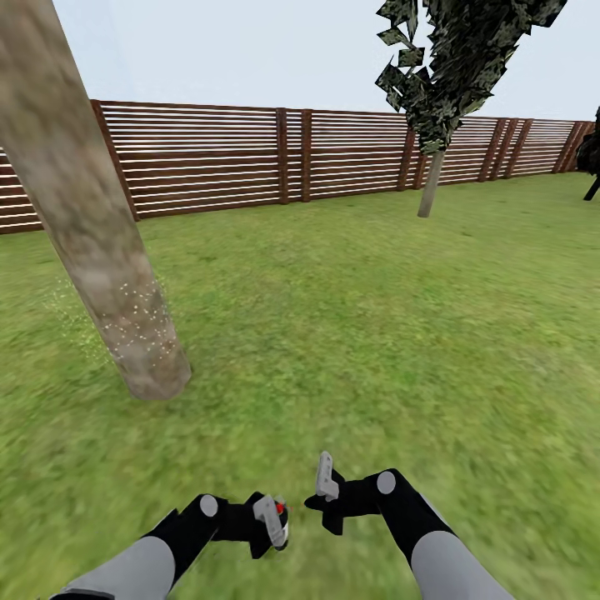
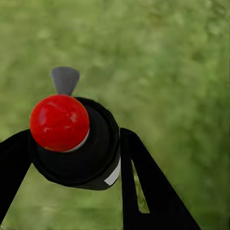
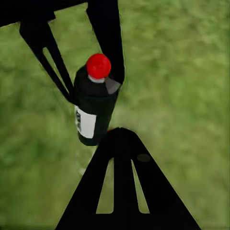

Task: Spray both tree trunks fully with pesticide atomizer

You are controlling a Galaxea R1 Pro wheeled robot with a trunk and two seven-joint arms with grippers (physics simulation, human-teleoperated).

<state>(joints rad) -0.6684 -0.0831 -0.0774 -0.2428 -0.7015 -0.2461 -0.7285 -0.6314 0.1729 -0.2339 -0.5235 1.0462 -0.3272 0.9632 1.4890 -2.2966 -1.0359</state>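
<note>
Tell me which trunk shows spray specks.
The near trunk, left of the left gripper holding the atomizer; white specks dot its base. The far trunk by the fence looks clean.

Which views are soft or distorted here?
Head view: lawn smeared near the arms, near trunk leans from wide-angle skew, fence crisp. Left wrist view: grass blurred, atomizer sharp. Right wrist view: grass blurred too; no cast shadows.

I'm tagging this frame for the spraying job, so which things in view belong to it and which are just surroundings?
Part of the job:
- pesticide atomizer, clamped in the left gripper
- near tree trunk, speckled with spray droplets
- far tree

Just there:
- lawn
- wooden fence
- dark shrub
- right gripper, holding nothing
</note>
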